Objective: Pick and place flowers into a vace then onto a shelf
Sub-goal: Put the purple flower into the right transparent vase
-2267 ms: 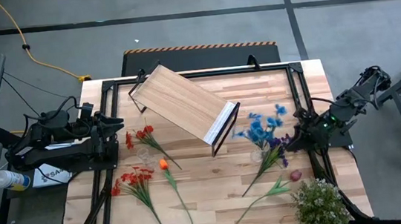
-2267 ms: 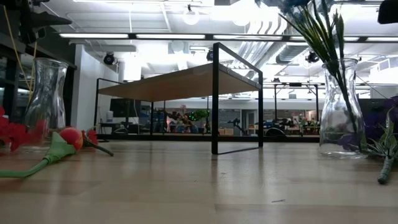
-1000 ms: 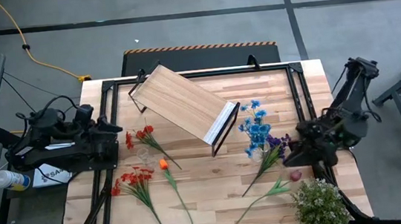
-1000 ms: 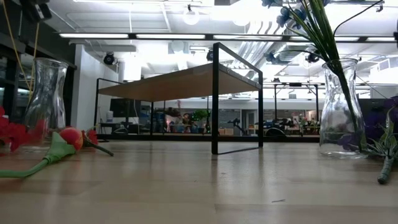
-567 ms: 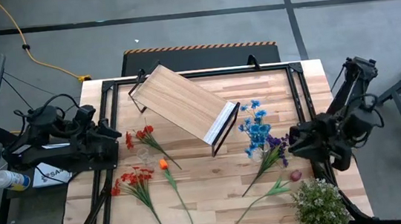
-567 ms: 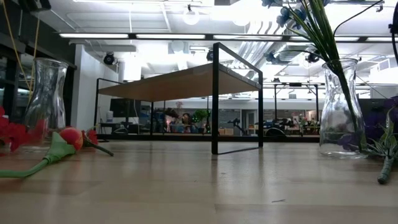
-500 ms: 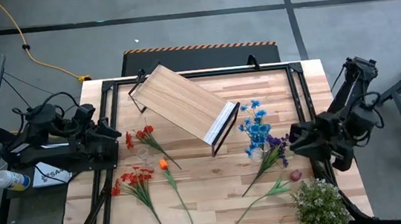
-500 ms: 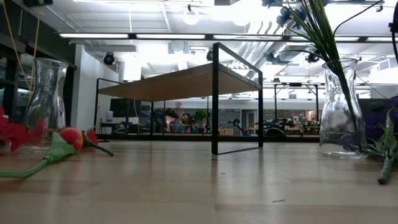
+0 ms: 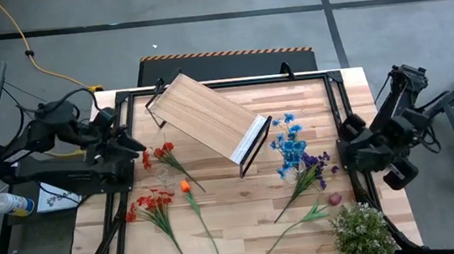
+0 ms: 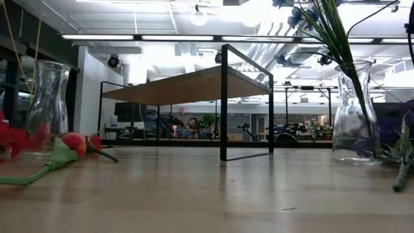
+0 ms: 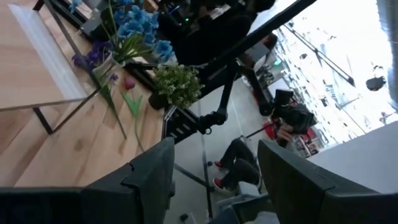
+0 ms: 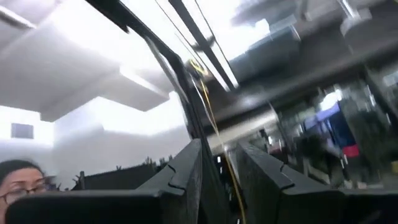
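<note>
Right claw [image 9: 349, 150] has pulled back off the right-hand vase [image 10: 354, 113] and now hangs over the worktop's [image 9: 244, 205] right edge, camera tilted up at the ceiling. In its wrist view the fingers [image 12: 186, 171] stand with a narrow gap between them, nothing in it. The blue flowers [image 9: 291, 147] stand in that vase, just inboard of the right claw, so one bunch looks placed and released.

Left claw [image 9: 132, 145] has swung up and inward from the left edge. Its fingers [image 11: 152, 168] are wide apart and empty. It sits just beside the upper red spray [image 9: 160, 153], which reads as its likely next pick.

Still loose on the worktop:
- second red spray [image 9: 152, 207] and orange tulip [image 9: 185, 185], near the left claw, toward the front edge
- purple blooms [image 9: 320, 164] and dark pink rose [image 9: 333, 199], near the right claw

The left vase [image 10: 46, 107] is empty; red blooms lie against its base.

The shelf [image 9: 209, 118] sits skewed mid-worktop, between the two claws, and neither vase is on it yet. In the way:
- bushy green plant [image 9: 362, 233] crowds the rose

A person [image 12: 22, 177] shows at the edge of the right wrist view.
</note>
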Robot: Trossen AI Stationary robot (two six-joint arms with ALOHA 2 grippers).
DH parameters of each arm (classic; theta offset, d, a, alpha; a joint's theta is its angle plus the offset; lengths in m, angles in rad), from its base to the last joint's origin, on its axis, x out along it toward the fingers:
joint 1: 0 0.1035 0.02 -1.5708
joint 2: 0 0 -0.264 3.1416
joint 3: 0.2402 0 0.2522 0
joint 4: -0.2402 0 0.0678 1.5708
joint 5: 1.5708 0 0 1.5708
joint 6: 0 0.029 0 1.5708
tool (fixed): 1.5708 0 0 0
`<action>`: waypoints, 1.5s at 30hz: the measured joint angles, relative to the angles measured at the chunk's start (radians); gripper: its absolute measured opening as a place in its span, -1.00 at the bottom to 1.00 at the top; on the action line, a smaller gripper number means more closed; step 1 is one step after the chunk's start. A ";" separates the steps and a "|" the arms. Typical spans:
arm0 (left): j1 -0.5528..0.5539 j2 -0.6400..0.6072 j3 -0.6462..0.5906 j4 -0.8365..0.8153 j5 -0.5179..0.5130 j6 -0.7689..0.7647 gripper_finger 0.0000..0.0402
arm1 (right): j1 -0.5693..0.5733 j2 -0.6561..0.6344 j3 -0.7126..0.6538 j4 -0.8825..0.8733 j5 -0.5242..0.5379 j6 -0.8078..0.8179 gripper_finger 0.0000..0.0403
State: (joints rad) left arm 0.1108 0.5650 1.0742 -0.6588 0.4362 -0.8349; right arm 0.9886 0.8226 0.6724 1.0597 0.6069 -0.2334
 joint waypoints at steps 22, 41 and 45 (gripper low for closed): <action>-0.069 0.365 0.117 0.080 -0.059 0.045 0.31 | 0.000 -0.092 0.000 0.030 -0.289 -0.244 -0.53; -0.213 0.353 0.118 0.026 -0.271 -0.008 0.32 | 0.024 0.152 0.611 -1.086 -0.126 0.022 -0.53; -0.224 0.353 0.118 -0.002 -0.300 -0.018 0.32 | 0.069 0.204 0.725 -1.248 -0.042 0.128 -0.53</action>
State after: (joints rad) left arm -0.1131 0.9184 1.1923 -0.6609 0.1360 -0.8526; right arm 1.0572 1.0267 1.3970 -0.1887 0.5652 -0.1053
